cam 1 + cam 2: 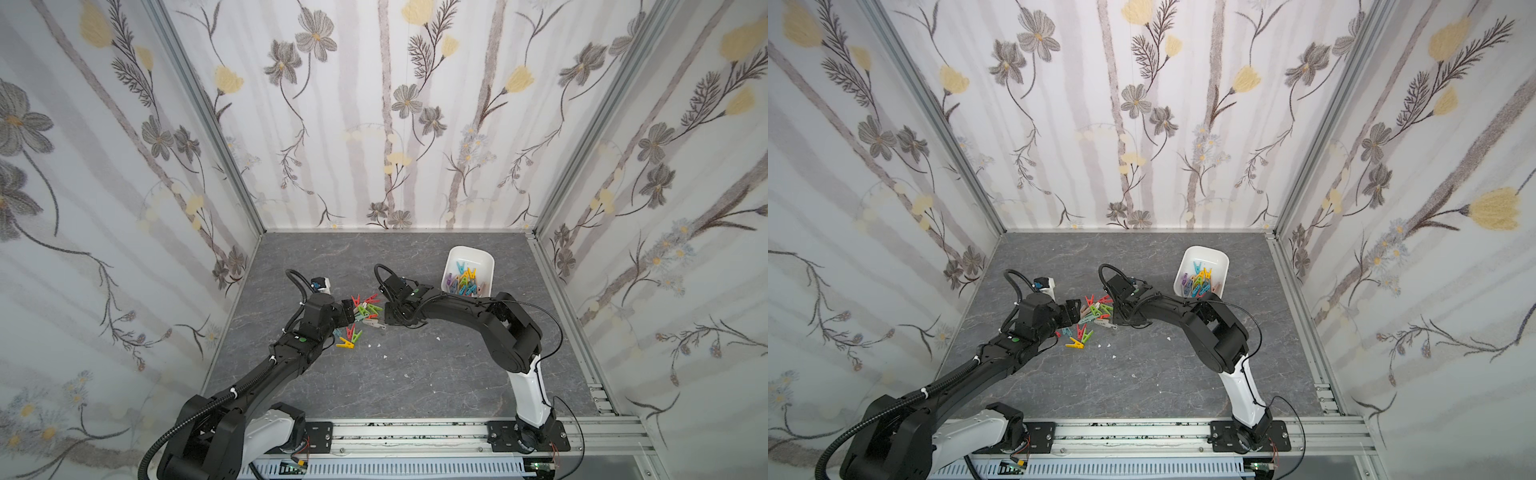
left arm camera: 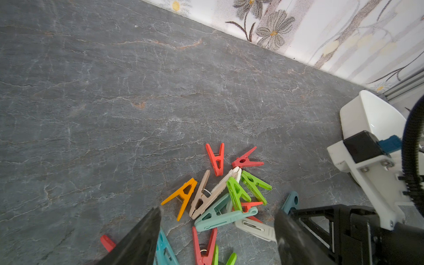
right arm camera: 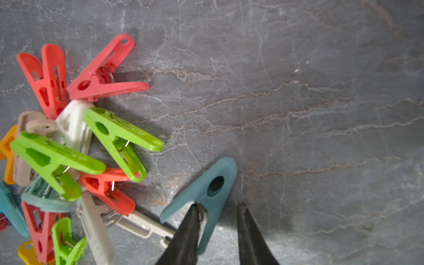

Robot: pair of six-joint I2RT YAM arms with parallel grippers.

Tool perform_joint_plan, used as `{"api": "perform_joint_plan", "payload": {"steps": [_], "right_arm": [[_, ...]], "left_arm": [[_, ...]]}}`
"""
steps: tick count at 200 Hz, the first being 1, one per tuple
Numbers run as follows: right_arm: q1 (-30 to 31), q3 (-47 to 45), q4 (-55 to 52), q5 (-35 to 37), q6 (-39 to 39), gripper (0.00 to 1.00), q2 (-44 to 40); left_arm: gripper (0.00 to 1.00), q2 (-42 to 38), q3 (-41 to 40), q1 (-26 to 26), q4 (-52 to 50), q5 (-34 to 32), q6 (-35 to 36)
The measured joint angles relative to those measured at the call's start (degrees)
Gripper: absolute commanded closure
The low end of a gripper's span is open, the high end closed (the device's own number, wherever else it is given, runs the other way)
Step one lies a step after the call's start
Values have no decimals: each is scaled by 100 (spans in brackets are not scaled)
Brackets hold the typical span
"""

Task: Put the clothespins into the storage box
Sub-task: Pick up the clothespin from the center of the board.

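I am keeping my right hand (image 3: 218, 204) low over the surface (image 1: 415, 374), jaws apart around one leg of a teal clothespin (image 3: 202, 188), not clamping it. My left hand (image 2: 218, 209) is hanging released above the loose clothespins (image 1: 365, 311) in the middle. More are lying in the storage box (image 1: 465, 254), far right.

Both arms are mostly matte black with blocky joint housings. The left arm (image 1: 286, 361) carries a ribbed black hose (image 1: 166, 432) bound by white cable ties (image 1: 234, 391), and a green dot (image 1: 302, 339) marks it left of centre. The right arm (image 1: 457, 309) has a glossy white lower link (image 1: 530, 390) and a thin black wire (image 1: 555, 320). The left gripper (image 2: 218, 210) and right gripper (image 3: 218, 204) have black tapered fingers. A white camera mount (image 2: 367, 169) with screws shows at the right edge of the left wrist view.
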Motion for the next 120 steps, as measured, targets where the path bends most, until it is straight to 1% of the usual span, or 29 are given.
{"api": "perform_joint_plan", "payload": {"steps": [21,69,100,120], "right_arm": [[0,15,4,26,-55,81,37],[0,37,129,205,-236,88,109],[0,24,138,365,-485,92,96],[-13,-138,72,442,-686,92,-87]], "left_arm": [[22,-4,0,0,-2,2,0],[22,-7,24,-15,-4,66,15],[22,-31,39,-142,-13,87,151],[22,-59,74,-216,-26,85,227]]}}
